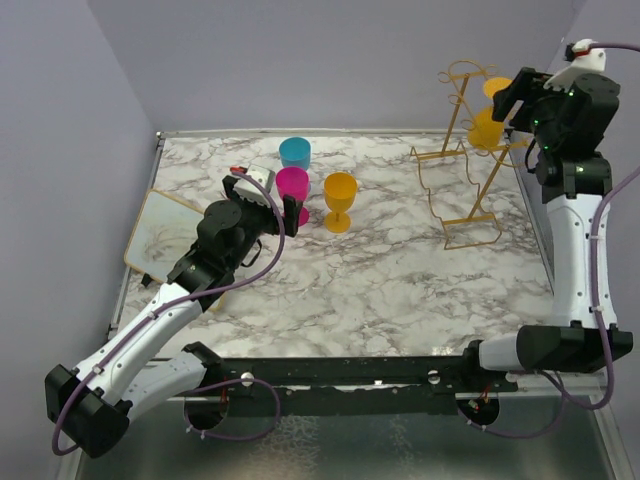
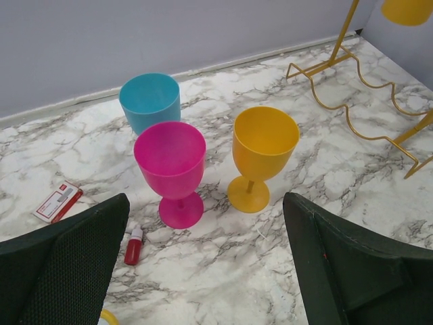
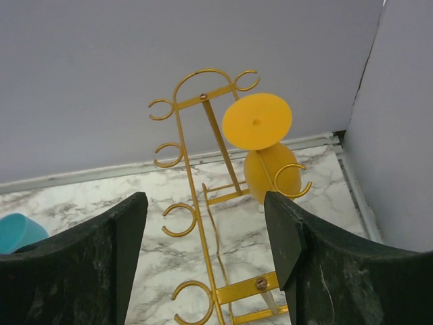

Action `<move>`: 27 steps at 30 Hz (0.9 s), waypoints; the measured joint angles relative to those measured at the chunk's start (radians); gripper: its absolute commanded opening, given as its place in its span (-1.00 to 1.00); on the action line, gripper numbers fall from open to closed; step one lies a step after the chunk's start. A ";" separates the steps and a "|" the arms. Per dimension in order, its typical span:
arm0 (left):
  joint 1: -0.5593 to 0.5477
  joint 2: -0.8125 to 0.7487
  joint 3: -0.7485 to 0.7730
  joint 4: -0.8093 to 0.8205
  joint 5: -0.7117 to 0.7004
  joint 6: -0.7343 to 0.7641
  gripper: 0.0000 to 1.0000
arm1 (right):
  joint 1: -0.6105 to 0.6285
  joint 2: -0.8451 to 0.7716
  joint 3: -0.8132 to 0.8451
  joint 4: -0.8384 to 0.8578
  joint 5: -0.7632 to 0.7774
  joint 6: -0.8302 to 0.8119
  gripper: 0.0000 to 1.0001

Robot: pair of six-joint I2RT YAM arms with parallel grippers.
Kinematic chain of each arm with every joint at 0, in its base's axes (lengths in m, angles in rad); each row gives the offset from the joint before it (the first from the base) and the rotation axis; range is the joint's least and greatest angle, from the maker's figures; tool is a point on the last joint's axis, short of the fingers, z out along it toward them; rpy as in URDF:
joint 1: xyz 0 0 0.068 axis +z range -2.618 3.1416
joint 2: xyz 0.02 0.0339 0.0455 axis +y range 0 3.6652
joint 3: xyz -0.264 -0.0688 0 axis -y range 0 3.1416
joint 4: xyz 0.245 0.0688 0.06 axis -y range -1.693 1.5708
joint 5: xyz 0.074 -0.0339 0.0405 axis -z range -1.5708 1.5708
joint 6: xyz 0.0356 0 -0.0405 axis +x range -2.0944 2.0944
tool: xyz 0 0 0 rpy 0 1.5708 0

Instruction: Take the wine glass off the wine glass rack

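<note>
The gold wire wine glass rack [image 1: 462, 160] stands at the back right of the table. A yellow wine glass [image 1: 488, 124] hangs upside down on its right side. My right gripper [image 1: 508, 100] is raised beside the rack's top, open and empty. In the right wrist view the rack [image 3: 203, 203] runs between my open fingers and the hanging glass [image 3: 258, 122] is just beyond the right finger [image 3: 325, 264]. My left gripper [image 1: 296, 210] is open and empty, raised over the table just in front of a pink glass [image 2: 170, 166].
A blue cup [image 1: 295, 152], the pink glass [image 1: 292, 186] and a second yellow glass [image 1: 340, 200] stand mid-table. A small red bottle [image 2: 134, 246] and a red-white card [image 2: 57, 202] lie near my left gripper. A gold-edged marble board [image 1: 160, 235] lies at the left. Walls close in behind and on both sides.
</note>
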 measured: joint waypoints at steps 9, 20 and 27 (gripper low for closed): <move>-0.008 0.004 0.000 0.000 0.000 0.002 0.99 | -0.334 0.094 -0.002 0.151 -0.494 0.360 0.29; -0.039 0.004 0.000 -0.002 -0.001 0.016 0.99 | -0.423 0.348 0.093 0.254 -0.693 0.583 -0.01; -0.056 0.004 0.000 -0.008 -0.002 0.026 0.99 | -0.398 0.433 0.198 0.257 -0.671 0.592 -0.01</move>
